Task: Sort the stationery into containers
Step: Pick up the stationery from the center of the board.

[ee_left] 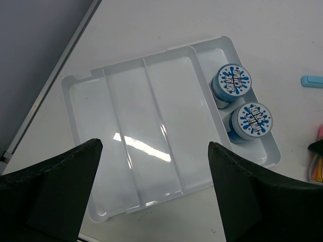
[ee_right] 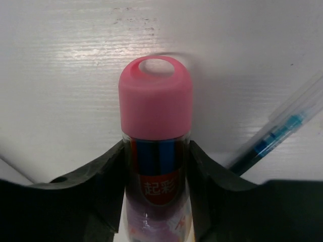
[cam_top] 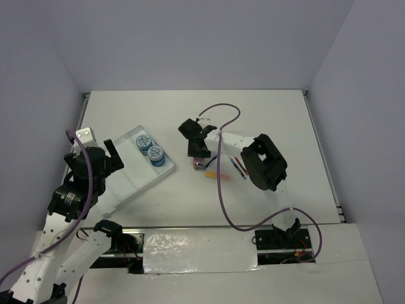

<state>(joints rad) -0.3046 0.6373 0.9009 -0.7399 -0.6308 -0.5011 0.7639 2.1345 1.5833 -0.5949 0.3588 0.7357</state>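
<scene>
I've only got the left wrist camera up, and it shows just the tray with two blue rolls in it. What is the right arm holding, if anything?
Observer: Its fingers are shut on both sides of a pink-capped tube.
Operator: Where is that relative to the tray?
Observer: From above, the tube is off to the right of the tray, out over the bare table and not over any compartment.
Operator: Anything else lying near it?
Observer: A blue pen lies on the table beside the tube, on its right in the right wrist camera.
</scene>
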